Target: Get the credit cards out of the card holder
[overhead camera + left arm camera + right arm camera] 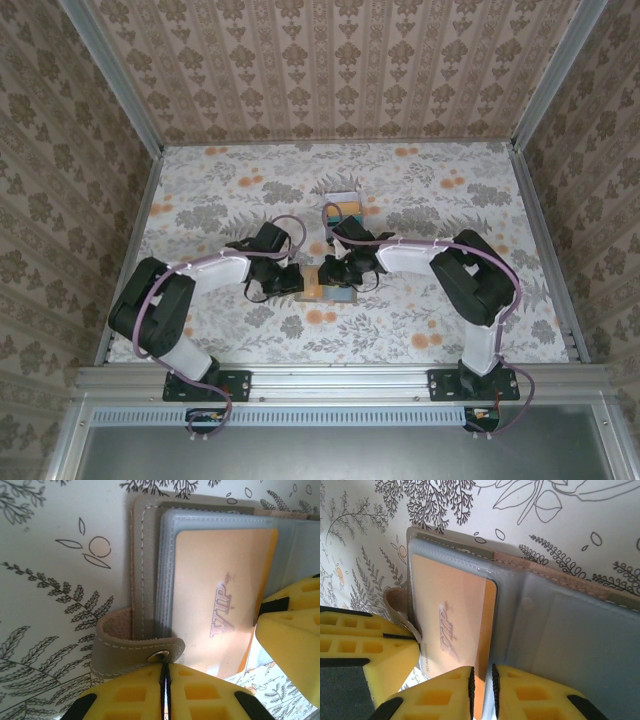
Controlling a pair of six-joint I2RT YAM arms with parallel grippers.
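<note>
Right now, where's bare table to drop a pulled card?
Free on the table: near strip between the arm bases, plus far-left and far-right corners flanking the white-rimmed box. Crowded: centre, left gripper and right gripper both at the card holder.

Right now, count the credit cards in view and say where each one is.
1. The orange card sits in the front clear sleeve of the open card holder, its near edge between the fingers of the right gripper. Others may hide in sleeves behind it.
</note>
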